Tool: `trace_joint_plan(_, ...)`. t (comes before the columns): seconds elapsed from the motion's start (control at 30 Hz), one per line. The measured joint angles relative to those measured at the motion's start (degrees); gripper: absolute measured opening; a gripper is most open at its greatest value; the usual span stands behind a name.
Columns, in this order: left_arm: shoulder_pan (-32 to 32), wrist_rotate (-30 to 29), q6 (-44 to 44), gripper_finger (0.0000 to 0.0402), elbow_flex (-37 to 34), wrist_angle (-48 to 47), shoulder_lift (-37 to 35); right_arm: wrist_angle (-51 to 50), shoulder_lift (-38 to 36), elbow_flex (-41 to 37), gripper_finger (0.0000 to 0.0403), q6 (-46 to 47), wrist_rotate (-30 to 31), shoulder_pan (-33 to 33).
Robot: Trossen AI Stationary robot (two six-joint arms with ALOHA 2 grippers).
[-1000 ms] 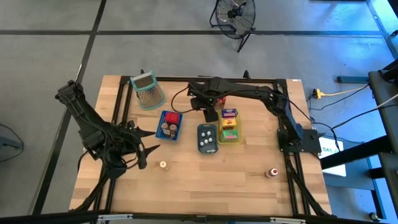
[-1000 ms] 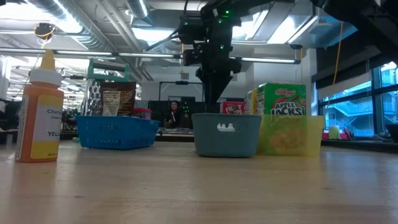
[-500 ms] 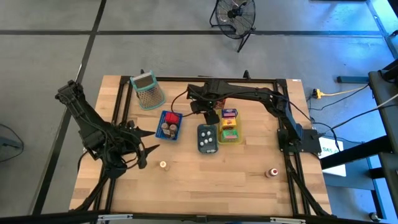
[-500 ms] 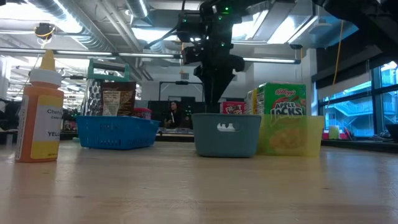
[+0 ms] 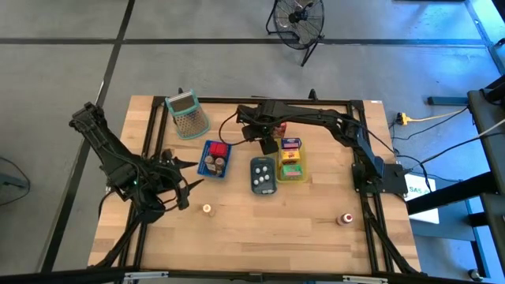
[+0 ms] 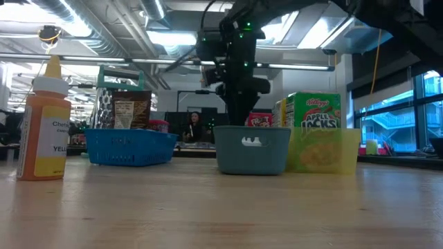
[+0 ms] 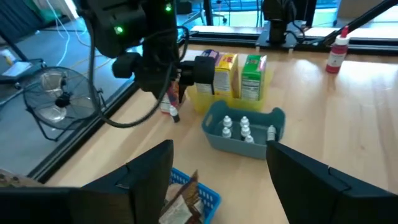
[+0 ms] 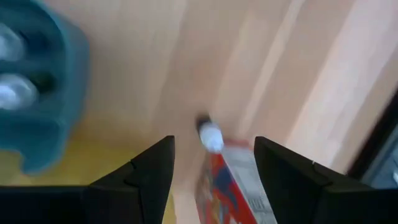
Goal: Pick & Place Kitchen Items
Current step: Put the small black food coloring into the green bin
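Observation:
My right gripper [image 5: 267, 145] hangs open, pointing down, just beyond the grey-blue tray [image 5: 263, 175] of white round pieces. In its wrist view a small white piece [image 8: 210, 136] and a red carton [image 8: 233, 180] lie on the table between and below its fingers, untouched. The yellow tray [image 5: 291, 161] holds upright cartons. The blue tray [image 5: 215, 158] holds brown round pieces and a red carton. A red-capped bottle [image 5: 345, 218] stands near the right front. My left gripper [image 5: 183, 189] waits open at the left, raised, with nothing between its fingers [image 7: 152, 180].
A green-rimmed mesh grater [image 5: 187, 115] lies at the far left of the table. A yellow-orange squeeze bottle [image 6: 43, 121] stands upright on the near part of the table [image 5: 260, 229]. A person sits far off in the room behind.
My right gripper has sunk a little toward the table behind the grey-blue tray and rolled slightly, its fingers staying apart. My left gripper has rolled a little in place.

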Motion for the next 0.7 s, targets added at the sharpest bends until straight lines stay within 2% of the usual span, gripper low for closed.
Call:
trace_joint_plan(0.1,1.0,0.3,1.3,0.0253,0.0,0.0,0.0,-0.1,0.5,0.0,0.0222,0.0,3.2,-0.1)
trace_joint_plan(0.7,1.2,4.0,-0.4,0.0253,0.0,-0.1,0.0,-0.5,0.6,0.0,0.0222,0.2,1.9,0.1)
